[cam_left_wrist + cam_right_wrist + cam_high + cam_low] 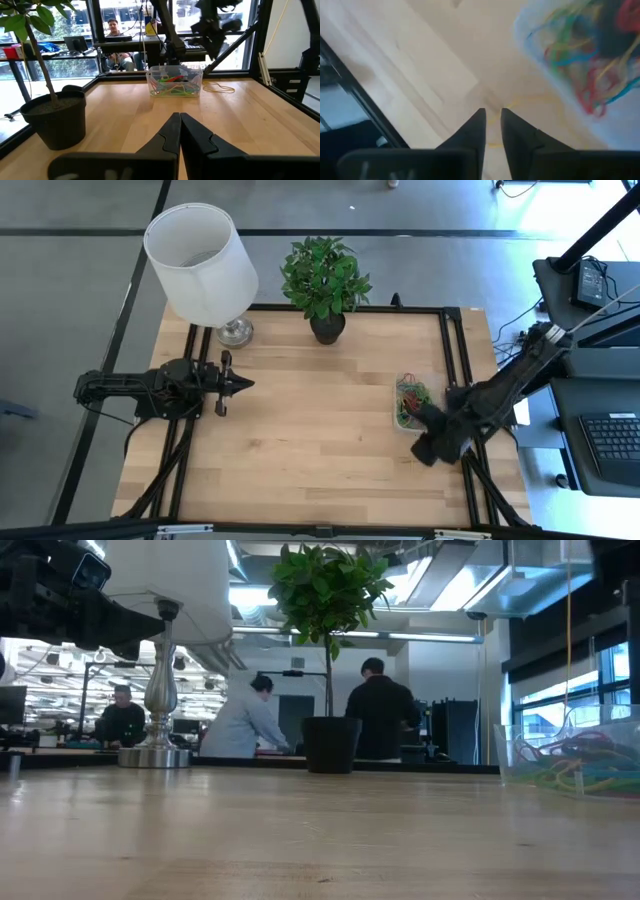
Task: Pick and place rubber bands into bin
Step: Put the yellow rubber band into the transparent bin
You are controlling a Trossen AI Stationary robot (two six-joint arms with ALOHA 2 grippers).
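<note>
Working pincer: right gripper [492,111], at the table's right side, just beside the bin on the edge nearer the front.
Height: in the left wrist view it hangs in the air, clear of the tabletop.
Pincer state: released; the two dark fingers [470,132] stand a narrow gap apart, with nothing seen pinched between them.
Nearest task thing: one loose yellow rubber band [520,102] lying flat on the wood, its strand visible through the gap and running off toward the bin.
Band against pincer: below the tips and apart from them, not lifted.
Band against bin: outside it, just beside its wall on the right arm's side, as the left wrist view shows.
Bin [172,67]: clear shallow tray sitting flat on the table, near the right-hand rail.
Bin contents: a tangle of rubber bands [175,89] in red, green, yellow and orange, heaped loosely inside the walls.
Other arm: left gripper [177,116] waits at the table's left side, well apart from the bin, pointing across at it, fingers clenched together on nothing.
Table [300,450]: pale wood with a black frame along its edges.
Back edge: potted plant [325,280] in a black pot at the middle, table lamp [200,250] with a white shade to its left.
Room beyond: three people [380,710] stand or sit behind the table in the low view, away from both arms.
</note>
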